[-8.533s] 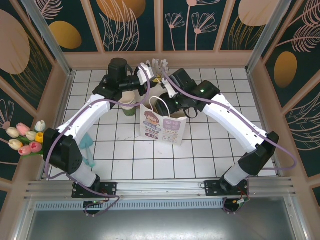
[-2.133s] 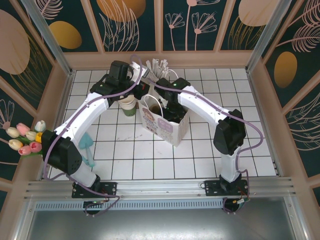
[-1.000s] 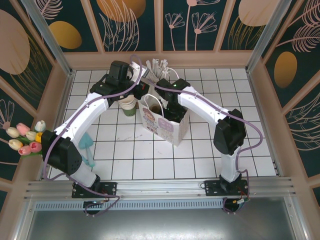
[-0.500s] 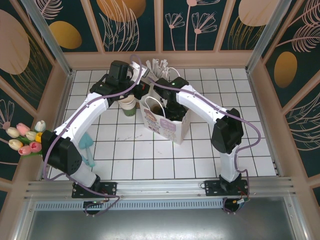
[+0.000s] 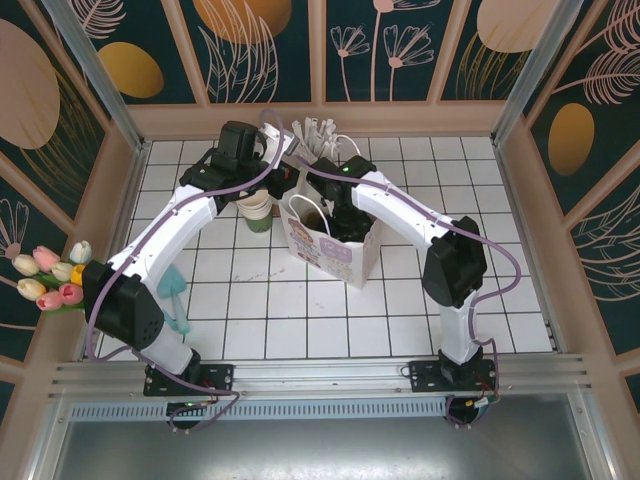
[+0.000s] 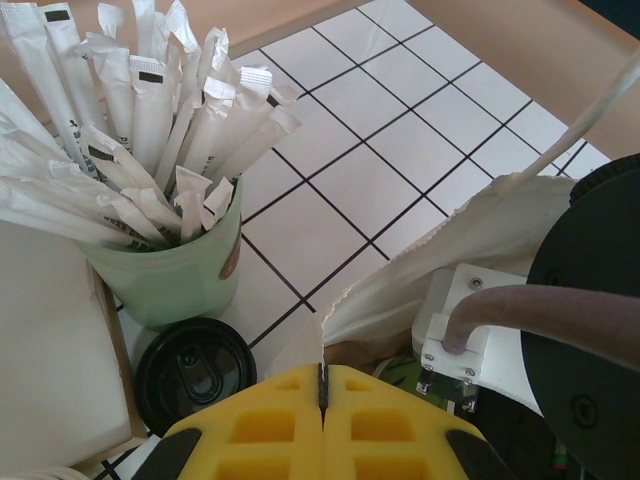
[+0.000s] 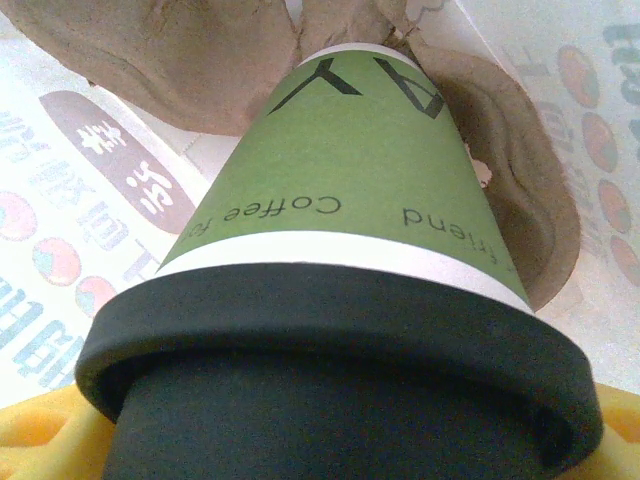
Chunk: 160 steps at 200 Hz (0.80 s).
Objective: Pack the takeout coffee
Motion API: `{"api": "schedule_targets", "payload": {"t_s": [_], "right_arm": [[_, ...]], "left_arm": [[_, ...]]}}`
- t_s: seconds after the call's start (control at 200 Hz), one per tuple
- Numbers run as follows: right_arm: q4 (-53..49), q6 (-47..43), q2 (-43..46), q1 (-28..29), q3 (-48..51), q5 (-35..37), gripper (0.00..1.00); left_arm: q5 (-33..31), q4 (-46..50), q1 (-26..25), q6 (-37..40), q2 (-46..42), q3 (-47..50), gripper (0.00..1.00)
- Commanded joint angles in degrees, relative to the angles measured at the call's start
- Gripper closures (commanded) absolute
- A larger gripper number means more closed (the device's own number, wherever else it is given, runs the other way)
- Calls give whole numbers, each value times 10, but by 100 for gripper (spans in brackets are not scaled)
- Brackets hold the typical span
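My right gripper (image 7: 340,450) hugs the cup (image 7: 340,170), printed "Coffee" and "friend", down in the bag (image 7: 60,200), tight fit; left gripper (image 6: 322,390) is pinched shut.

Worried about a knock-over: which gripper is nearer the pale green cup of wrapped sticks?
Left. The left gripper is shut just beside the pale green cup; the right gripper is down inside the paper bag, holding the takeout coffee.
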<state>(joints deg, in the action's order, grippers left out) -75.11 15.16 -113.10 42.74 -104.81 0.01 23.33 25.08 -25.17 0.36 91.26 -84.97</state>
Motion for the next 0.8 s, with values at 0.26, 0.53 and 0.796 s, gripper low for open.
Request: {"api": "schedule_targets", "payload": {"t_s": [0.26,0.53,0.796], "right_arm": [[-35,2,-15,-2,17,21,40],[-35,4,-14,-2,16,22,40],[-36,15,-8,1,9,19,41]], "left_arm": [[-6,-3,-1,3,-6,-20,100],[-5,-3,-1,3,-6,-20,100],[-14,-5,-1,0,-6,-21,100]]}}
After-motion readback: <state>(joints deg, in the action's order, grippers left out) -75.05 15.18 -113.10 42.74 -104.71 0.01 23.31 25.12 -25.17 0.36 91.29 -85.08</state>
